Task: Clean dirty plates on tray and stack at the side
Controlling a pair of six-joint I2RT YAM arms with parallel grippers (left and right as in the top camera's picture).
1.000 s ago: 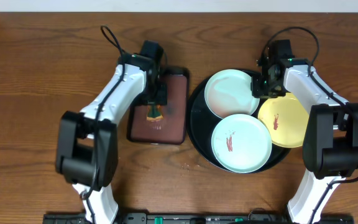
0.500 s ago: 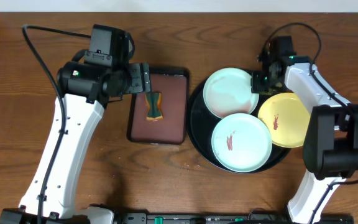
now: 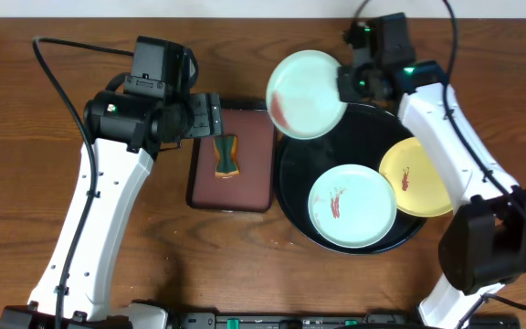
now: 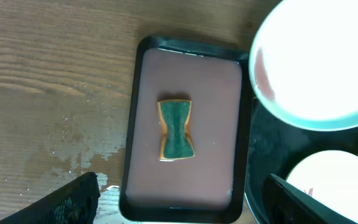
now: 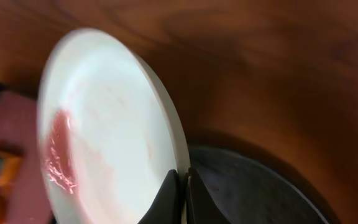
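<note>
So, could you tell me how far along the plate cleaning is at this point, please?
Done: nothing yet; no clean stack shows beside the tray. In hand: the right tool is shut on the rim of the raised mint plate; the left tool hangs open over the sponge. Left: wiping it, then the second mint plate and yellow plate on the tray.

Overhead view: bright and even, lit from above, only soft shadows on the table (image 3: 26, 137), a faint sheen on the tray (image 3: 292, 183). Left wrist view: sharp, but the raised plate (image 4: 319, 62) at 2 o'clock is blown out to flat white, and there's wet glare on the wood at 8 o'clock. Right wrist view: dim, smeared with motion blur, the plate's rim soft, its red smear (image 5: 58, 152) glistening at 9 o'clock.
</note>
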